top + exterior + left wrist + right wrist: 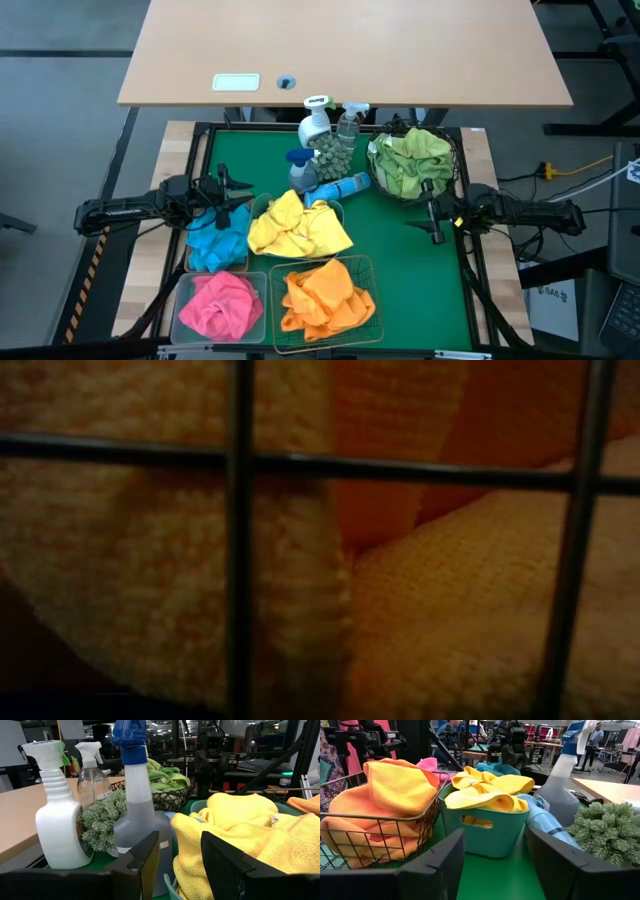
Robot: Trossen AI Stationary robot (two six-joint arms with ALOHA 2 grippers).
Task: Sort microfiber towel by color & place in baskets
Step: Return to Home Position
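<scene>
Both arms sit at the table sides. My left gripper point(180, 845) is at the left edge, just beside the blue towel point(220, 240), fingers spread with nothing between them. My right gripper point(495, 837) is at the right edge near the black mesh basket point(378, 170), also spread and empty. Green towels point(410, 158) fill that basket. Yellow towels point(298, 228) are in the teal tub point(485, 832), orange towels point(320, 292) in the wire basket point(366, 268), and the pink towel point(220, 305) in the clear bin point(182, 292) (can't tell what's under the blue one). The low view shows only orange cloth behind wire bars.
</scene>
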